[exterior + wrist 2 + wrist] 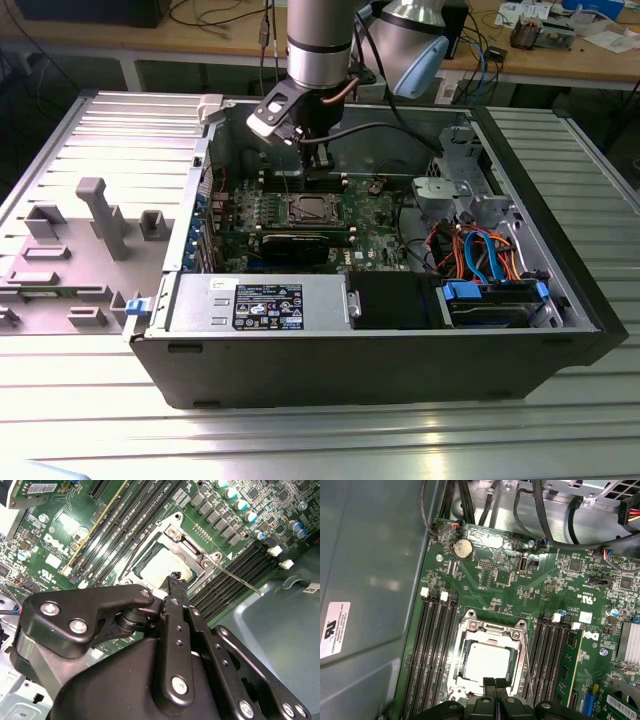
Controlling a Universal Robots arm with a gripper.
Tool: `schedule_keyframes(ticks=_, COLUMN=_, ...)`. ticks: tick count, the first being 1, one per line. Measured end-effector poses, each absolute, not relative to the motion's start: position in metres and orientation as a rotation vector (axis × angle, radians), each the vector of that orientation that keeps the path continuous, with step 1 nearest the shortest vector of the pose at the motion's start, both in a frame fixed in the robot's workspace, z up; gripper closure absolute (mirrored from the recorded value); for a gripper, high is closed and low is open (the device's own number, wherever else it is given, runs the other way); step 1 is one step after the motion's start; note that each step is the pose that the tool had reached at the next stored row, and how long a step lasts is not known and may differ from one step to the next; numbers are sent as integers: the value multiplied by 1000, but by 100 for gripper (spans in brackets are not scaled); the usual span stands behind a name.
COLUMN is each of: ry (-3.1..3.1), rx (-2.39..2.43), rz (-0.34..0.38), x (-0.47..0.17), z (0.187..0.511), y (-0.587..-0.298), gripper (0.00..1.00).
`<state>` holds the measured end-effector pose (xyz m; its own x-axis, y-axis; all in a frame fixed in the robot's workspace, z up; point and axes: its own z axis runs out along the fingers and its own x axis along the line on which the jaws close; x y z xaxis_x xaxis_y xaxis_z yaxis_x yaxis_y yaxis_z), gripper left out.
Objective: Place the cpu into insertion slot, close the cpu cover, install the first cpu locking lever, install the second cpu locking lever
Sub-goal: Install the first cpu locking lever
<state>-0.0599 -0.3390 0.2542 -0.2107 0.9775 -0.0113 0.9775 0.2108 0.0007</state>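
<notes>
My gripper (496,685) is clenched empty over the cpu cover (490,631); locking lever (237,579) looks thin, springy. I'd hook its free end.

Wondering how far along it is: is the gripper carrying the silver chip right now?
No, in the first wrist view the cpu lies framed by the cpu cover on the green board, not in the gripper.

Upright arm (318,40), tool (495,683) downward, fingertips (489,685) together.
</notes>
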Motion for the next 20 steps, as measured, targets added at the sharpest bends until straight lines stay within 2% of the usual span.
schedule_keyframes(ticks=20, ry=2491, rx=1898, rz=-10, x=-60, z=254, y=-339, gripper=89)
